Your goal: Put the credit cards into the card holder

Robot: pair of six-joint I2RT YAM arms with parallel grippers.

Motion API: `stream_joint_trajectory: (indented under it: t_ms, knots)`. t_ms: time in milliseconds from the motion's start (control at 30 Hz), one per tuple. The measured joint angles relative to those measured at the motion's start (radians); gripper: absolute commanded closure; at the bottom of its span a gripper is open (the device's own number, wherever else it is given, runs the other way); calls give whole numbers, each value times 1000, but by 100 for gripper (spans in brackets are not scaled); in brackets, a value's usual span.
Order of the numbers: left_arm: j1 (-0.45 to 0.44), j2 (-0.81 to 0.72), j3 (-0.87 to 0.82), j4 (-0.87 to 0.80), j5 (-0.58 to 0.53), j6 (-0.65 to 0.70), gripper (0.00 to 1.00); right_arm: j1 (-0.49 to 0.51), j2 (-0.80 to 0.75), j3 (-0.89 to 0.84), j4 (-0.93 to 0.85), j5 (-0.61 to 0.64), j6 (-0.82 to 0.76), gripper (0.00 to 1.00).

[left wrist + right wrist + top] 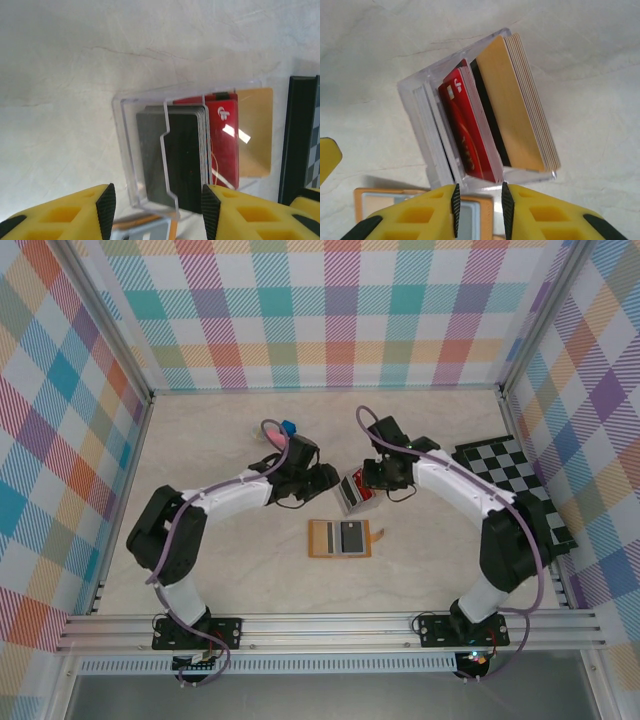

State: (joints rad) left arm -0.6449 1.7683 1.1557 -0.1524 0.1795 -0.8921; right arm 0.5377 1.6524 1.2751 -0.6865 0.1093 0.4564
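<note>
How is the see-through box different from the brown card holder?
The clear box is see-through and packed with many credit cards in red, black and tan; the card holder is orange-brown and shows just one grey card. The clear box stands on its base; the card holder lies open and flat on the table. Both keep cards inside.

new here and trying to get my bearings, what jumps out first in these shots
Both arms meet mid-table over a clear box packed with credit cards, red, black, grey and tan. The left gripper and right gripper each hover near an edge of it. Just nearer the bases, the orange-brown card holder lies open.
</note>
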Motion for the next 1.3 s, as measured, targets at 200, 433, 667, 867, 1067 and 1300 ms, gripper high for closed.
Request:
stream_joint_trajectory:
  t_ms: [200,433,667,867,1067,1300]
  knots:
    - [0,115,48,0,53,-33,53,0,89,59,-31,11,-44,71]
    - [1,168,67,0,74,-50,57,0,102,85,-41,10,-66,69]
    - [3,190,72,16,85,-56,74,0,163,111,-41,9,-77,66]
    - [3,193,72,11,85,-40,77,0,216,129,-49,11,-76,69]
    - [3,193,72,-4,85,-19,78,-1,218,132,-48,-35,-73,74]
    - [3,193,72,-5,85,-3,79,-1,218,132,-44,-101,-72,69]
